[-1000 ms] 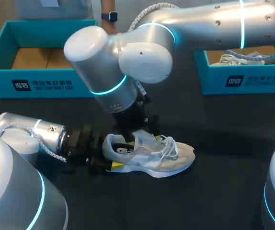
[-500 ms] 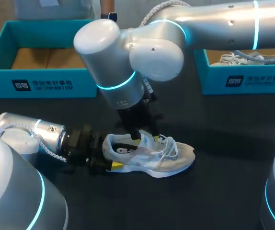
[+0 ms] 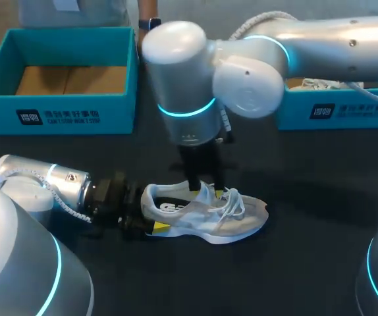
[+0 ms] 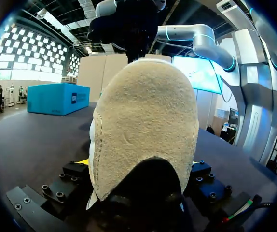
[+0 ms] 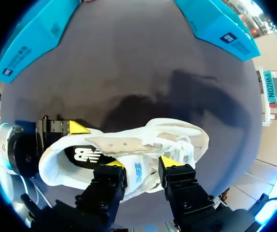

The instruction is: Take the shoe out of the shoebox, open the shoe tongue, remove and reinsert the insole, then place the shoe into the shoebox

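Left gripper [image 3: 147, 214] is clamping the heel of the shoe [image 3: 209, 220], fingers pressing in from both sides. The shoe is sitting upright on the dark table [image 3: 307, 197], toe pointing right. Right gripper [image 3: 205, 192] is hanging above it, closing on the raised tongue [image 5: 138, 171] with its yellow tips.

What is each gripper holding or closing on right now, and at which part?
The left gripper clamps the shoe by its heel; the right gripper is closing on its tongue.
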{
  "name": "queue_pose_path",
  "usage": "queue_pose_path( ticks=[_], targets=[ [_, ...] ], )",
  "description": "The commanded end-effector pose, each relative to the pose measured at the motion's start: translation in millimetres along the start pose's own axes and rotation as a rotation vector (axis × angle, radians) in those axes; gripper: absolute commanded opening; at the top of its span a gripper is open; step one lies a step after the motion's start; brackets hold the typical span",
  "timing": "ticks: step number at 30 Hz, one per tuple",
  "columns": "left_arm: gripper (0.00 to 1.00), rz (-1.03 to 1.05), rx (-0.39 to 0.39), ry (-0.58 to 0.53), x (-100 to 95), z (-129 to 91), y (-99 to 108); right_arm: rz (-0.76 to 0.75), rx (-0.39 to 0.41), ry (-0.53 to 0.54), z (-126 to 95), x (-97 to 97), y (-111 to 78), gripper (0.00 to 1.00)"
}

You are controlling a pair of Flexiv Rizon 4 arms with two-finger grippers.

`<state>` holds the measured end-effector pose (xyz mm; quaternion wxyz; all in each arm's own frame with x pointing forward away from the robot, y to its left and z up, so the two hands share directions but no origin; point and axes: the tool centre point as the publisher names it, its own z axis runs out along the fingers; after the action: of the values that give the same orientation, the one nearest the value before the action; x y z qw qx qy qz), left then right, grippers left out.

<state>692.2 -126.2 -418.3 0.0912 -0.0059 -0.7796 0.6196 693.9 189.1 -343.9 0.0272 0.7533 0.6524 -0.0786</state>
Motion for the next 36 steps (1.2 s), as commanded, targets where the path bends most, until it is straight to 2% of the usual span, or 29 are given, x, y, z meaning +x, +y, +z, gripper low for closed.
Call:
queue_pose_path(
  ticks=[1,3,7,16,22,30,36],
  targets=[
    [0.00,-0.001,-0.001,-0.001,-1.5,0,3,0.315,-0.004,0.031,5,-0.7,-3.5,0.36],
    [0.00,-0.001,-0.001,-0.001,-1.5,0,3,0.312,-0.001,0.030,3,0.8,-3.2,0.34],
    [0.00,-0.001,-0.001,-0.001,-1.5,0,3,0.311,-0.002,0.023,-3,0.7,-4.0,0.00],
    [0.00,-0.001,-0.001,-0.001,-1.5,0,3,0.326,0.036,0.051,-16,-10.0,-9.2,0.00],
    [0.00,-0.001,-0.001,-0.001,-1.5,0,3,0.311,0.056,0.141,-15,-34.1,-9.8,0.00],
    [0.00,-0.001,-0.001,-0.001,-1.5,0,3,0.299,0.022,0.264,-10,-70.9,-9.8,0.00],
    [0.00,-0.001,-0.001,-0.001,-1.5,0,3,0.293,0.009,0.324,-7,-87.6,-6.6,0.00]
  ],
)
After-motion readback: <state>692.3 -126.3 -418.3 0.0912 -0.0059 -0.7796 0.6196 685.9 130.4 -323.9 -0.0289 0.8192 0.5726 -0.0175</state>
